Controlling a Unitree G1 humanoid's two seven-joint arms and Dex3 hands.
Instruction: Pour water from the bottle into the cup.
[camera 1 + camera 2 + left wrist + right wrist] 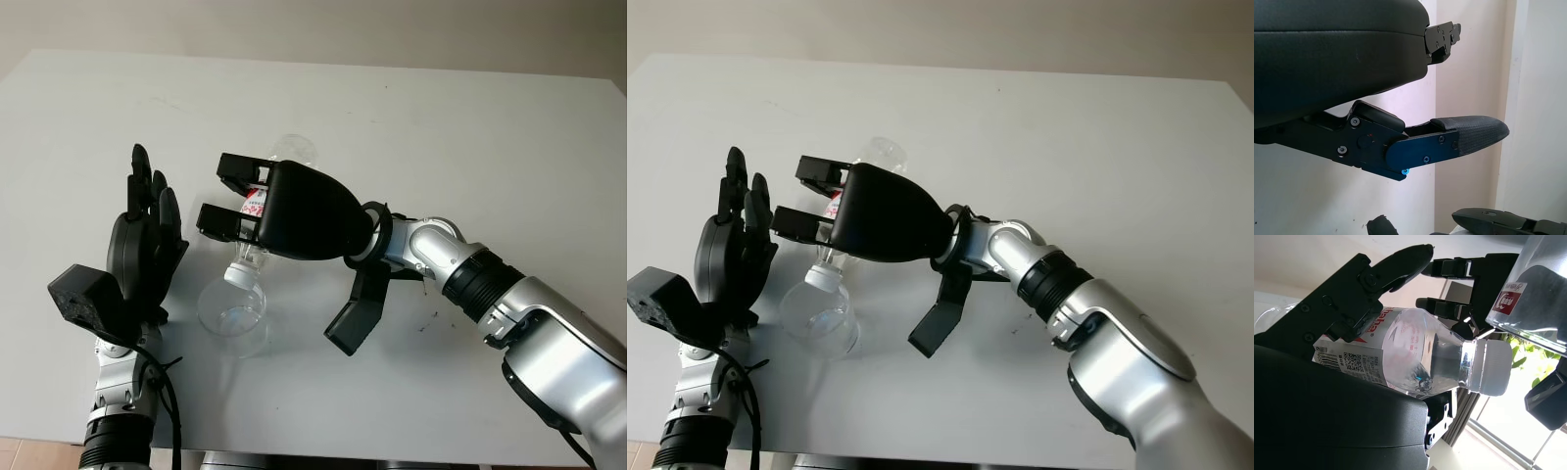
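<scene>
The right hand (257,211) has its fingers wrapped round the bottle (1415,355) and holds it tipped over, neck down — the white cap (1492,368) is on and hangs just above the cup's rim. The cup (233,315) stands on the table (470,147) directly beneath that hand, a clear glass between the two arms. Just beside the cup, on its far side from the right arm, the left hand (145,240) is held nearly level and open, holding nothing.
</scene>
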